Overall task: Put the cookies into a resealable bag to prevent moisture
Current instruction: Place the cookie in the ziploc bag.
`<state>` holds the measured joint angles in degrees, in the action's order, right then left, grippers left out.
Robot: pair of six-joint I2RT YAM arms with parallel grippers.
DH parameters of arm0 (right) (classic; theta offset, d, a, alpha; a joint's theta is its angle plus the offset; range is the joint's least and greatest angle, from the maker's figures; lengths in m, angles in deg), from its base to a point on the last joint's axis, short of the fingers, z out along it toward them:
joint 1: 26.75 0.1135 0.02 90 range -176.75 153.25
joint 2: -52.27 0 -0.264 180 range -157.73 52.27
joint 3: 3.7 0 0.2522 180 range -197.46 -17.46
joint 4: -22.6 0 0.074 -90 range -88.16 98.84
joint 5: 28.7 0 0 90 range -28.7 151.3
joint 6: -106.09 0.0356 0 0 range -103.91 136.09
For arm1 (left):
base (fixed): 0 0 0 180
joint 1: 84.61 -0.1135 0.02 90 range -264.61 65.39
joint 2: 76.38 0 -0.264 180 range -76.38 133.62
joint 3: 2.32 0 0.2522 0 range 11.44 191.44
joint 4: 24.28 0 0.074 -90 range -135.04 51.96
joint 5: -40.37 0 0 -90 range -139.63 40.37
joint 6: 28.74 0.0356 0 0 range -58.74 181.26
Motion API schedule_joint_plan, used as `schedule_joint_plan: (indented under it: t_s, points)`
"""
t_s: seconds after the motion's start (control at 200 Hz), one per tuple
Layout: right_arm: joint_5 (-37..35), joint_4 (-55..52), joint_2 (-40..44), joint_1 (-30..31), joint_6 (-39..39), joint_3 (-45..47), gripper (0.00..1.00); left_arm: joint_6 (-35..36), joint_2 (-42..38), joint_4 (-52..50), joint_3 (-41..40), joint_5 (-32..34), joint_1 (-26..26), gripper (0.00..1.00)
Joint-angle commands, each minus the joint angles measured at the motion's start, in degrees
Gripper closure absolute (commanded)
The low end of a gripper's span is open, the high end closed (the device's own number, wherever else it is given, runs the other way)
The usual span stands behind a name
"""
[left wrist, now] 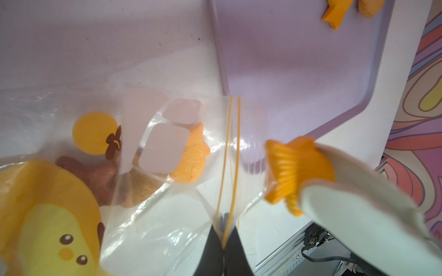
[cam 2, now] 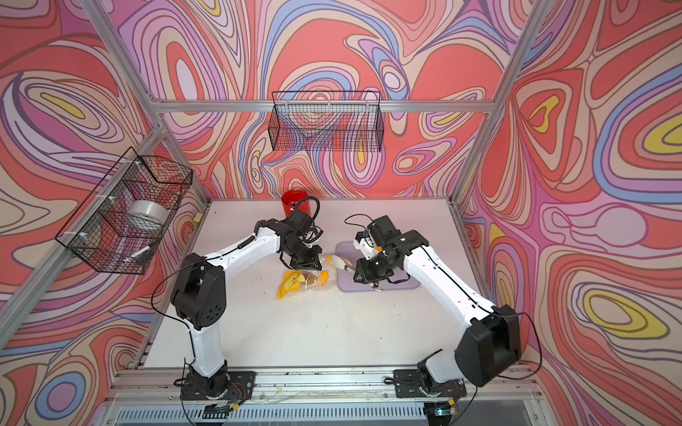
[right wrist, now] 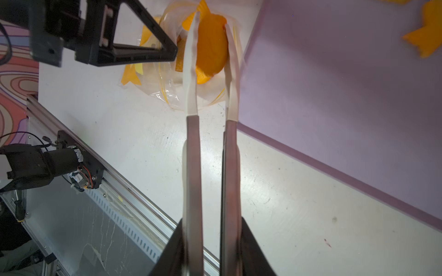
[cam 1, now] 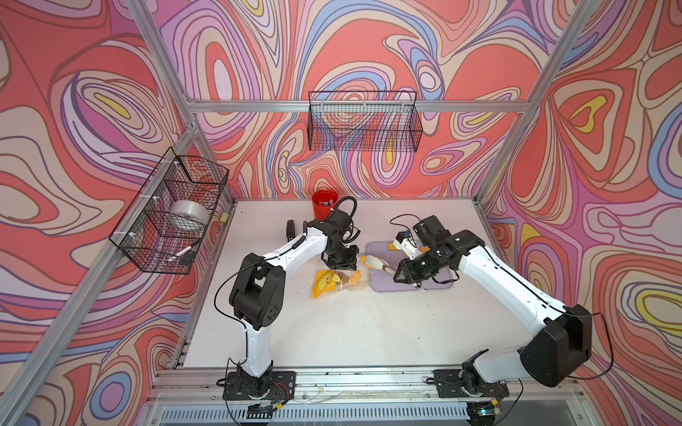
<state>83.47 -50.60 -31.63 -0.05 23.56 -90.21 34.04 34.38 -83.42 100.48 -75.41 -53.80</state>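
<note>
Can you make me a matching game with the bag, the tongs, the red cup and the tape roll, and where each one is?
1 resealable bag
2 tongs
3 red cup
4 tape roll

A in the wire basket
B at the back of the table
C pinched by the left gripper
D holding a fish cookie

Pairs: 1-C, 2-D, 3-B, 4-A

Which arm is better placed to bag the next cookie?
Right. The right gripper clamps tongs holding a fish cookie at the mouth of the resealable bag; the left gripper pinches its zip edge.
</note>
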Motion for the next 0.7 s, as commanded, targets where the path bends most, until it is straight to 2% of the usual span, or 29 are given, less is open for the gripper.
schedule_joint_plan:
  t_s: [0.0, 0.2, 0.31, 0.481, 0.696]
  points:
    - [1.47, 5.68, -2.08, 0.81, 2.52, 1.6, 0.69, 0.24, -0.57, -0.95, 1.22, -1.03, 0.31, 1.0]
    - [1.38, 8.83, -4.6, 1.12, 4.03, 2.55, 0.69, 0.77, -1.67, -1.28, 0.77, -0.88, 0.31, 1.0]
    - [3.64, 9.98, -5.65, 1.42, 4.01, 2.5, 0.68, 0.83, -1.8, -0.85, 0.47, -1.3, 0.31, 1.0]
    - [4.63, 11.3, -8.24, 3.36, 4.38, 0.97, 0.64, 0.07, -1.97, 0.95, 0.26, -2.69, 0.31, 1.0]
    - [0.92, 8.41, -4.6, 3.2, 3.34, 0.48, 0.57, -0.15, -3.15, 1.11, -0.48, -0.86, -0.41, 1.0]
